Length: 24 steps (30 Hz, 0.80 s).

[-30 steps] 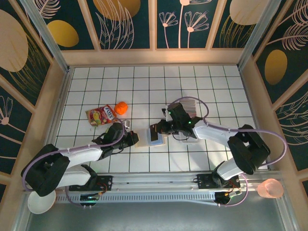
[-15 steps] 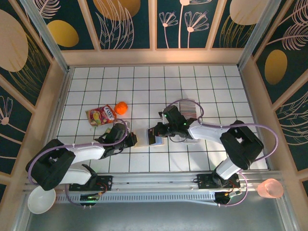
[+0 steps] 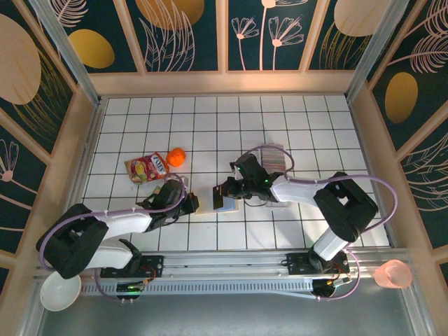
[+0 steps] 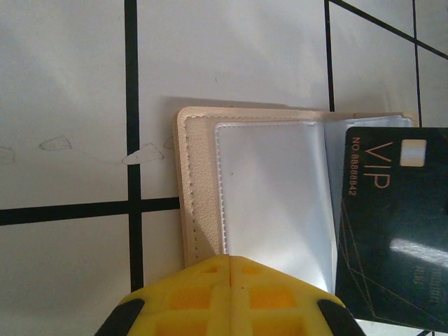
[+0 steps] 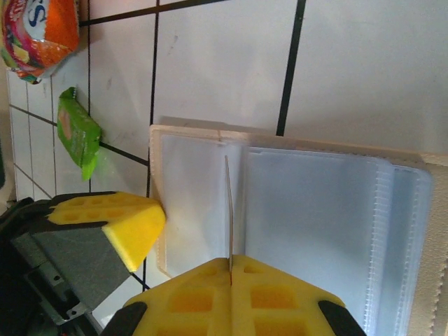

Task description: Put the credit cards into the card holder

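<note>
Tiled table [image 3: 315, 119]; card holder [image 4: 273, 203]; snack packet [image 3: 148, 168]; orange ball [image 3: 176, 157]

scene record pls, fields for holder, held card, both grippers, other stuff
card holder: lying open, clear sleeves up
dark VIP card: pinched by right gripper, over the open sleeves
left gripper: shut, tips at the holder's edge
right gripper: shut on the card
credit cards: fanned row beyond the right arm
other: snack packet, orange round object

You count: one card holder [image 4: 199, 210]; one dark VIP card [image 4: 392, 231]; one fanned row of cards [image 3: 275, 155] far right, number unreadable. One snack pouch [image 3: 148, 168], orange ball [image 3: 176, 157], green packet [image 5: 78, 131], white bowl [image 3: 59, 294], pink cup [image 3: 393, 274].
</note>
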{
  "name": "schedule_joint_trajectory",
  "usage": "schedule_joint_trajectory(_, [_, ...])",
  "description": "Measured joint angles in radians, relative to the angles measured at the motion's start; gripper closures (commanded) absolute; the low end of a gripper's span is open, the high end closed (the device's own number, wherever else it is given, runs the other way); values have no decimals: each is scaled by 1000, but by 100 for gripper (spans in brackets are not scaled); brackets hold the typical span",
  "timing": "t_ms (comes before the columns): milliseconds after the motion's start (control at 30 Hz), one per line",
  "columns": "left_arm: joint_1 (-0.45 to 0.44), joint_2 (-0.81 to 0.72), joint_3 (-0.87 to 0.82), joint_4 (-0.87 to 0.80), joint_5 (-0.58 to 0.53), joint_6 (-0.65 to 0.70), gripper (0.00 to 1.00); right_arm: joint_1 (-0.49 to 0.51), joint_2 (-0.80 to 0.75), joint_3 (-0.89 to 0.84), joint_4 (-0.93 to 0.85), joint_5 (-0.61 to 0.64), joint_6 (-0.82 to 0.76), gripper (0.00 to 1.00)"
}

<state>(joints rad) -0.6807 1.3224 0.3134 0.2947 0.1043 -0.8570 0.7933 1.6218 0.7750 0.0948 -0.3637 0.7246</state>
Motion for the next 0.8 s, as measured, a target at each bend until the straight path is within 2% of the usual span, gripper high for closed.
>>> schedule_joint_trajectory(267, [0,-10,-2,-2,0,0,100,0,3,-6,14,1,26,100])
schedule_joint_trajectory(367, [0,-36,-2,-14,-5,0,90,1,6,-6,16,3,37,100])
schedule_joint_trajectory(500, [0,-92,-2,-32,-16,0,85,1,15,-6,23,3,42,100])
schedule_joint_trajectory(800, [0,-105,-2,-57,-36,5,94,1,18,-12,31,2,58,100])
